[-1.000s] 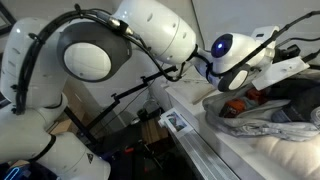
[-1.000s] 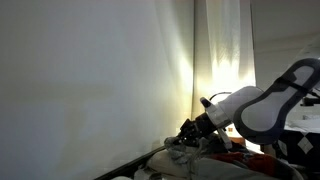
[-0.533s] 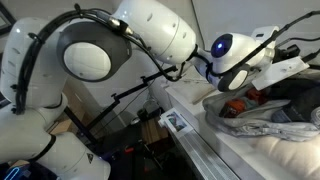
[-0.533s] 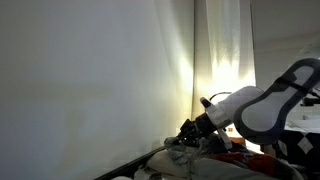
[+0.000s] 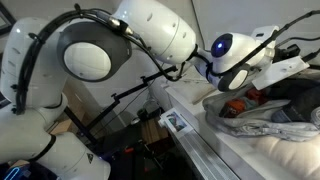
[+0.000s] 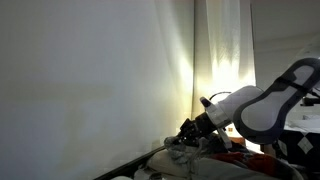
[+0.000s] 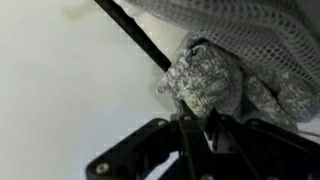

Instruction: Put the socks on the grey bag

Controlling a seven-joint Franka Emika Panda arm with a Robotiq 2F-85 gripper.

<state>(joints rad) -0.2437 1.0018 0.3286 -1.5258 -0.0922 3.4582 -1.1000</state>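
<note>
Low in the middle of the wrist view, the gripper [image 7: 198, 128] seems pinched shut on the lower edge of a speckled grey sock [image 7: 205, 85], though the jaws are dark and hard to read. So thin a hold could let the sock slip out on the lift. It could also catch on the black strap [image 7: 135, 38] crossing the upper left, or drag along the grey mesh bag [image 7: 265, 45] it touches at the upper right. From the right edge of an exterior view the arm [image 6: 265, 108] reaches in, forearm sloping down and leftward to the heap of cloth [image 6: 200, 160] along the bottom.
</note>
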